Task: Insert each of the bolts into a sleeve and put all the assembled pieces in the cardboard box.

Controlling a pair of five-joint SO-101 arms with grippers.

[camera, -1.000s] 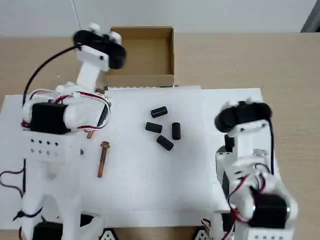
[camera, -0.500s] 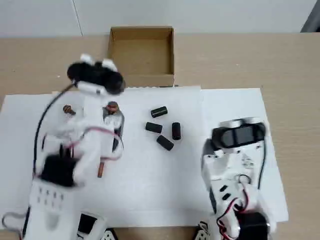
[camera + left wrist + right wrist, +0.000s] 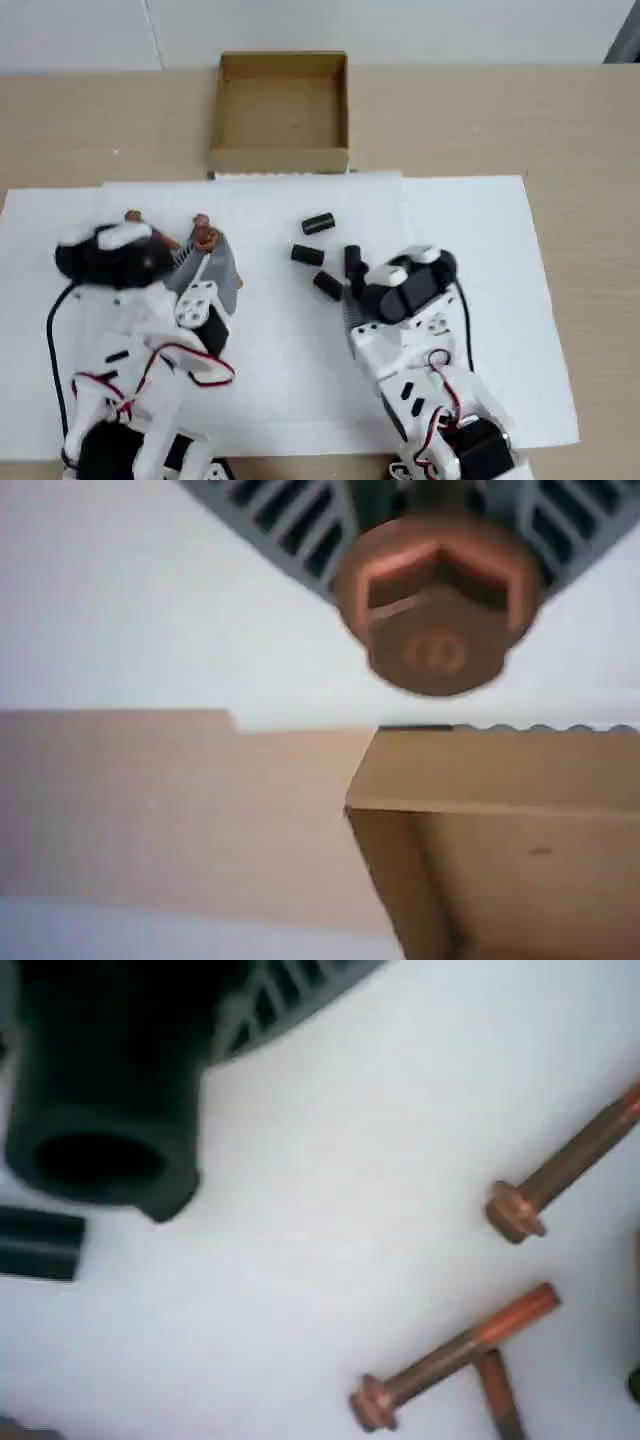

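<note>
My left gripper (image 3: 207, 256) is shut on a copper bolt (image 3: 205, 237) and holds it above the white sheet at the left. The bolt's hex head (image 3: 435, 610) faces the left wrist camera between the grey jaws. My right gripper (image 3: 347, 290) is down among the black sleeves, shut on one black sleeve (image 3: 100, 1110) whose open end faces the right wrist camera. Loose sleeves (image 3: 318, 223) (image 3: 307, 255) lie just beyond it. The cardboard box (image 3: 280, 158) stands at the back with nothing visible inside.
Three loose copper bolts (image 3: 570, 1165) (image 3: 450, 1360) (image 3: 497, 1395) lie on the white sheet (image 3: 470, 220) in the right wrist view. Another bolt head (image 3: 133, 217) shows beside the left arm. Beyond the sheet's far edge is the box's near corner (image 3: 480, 770).
The left arm has swung back from beside the box and come low over the sheet with the bolt. The right arm has moved left to the sleeves.
</note>
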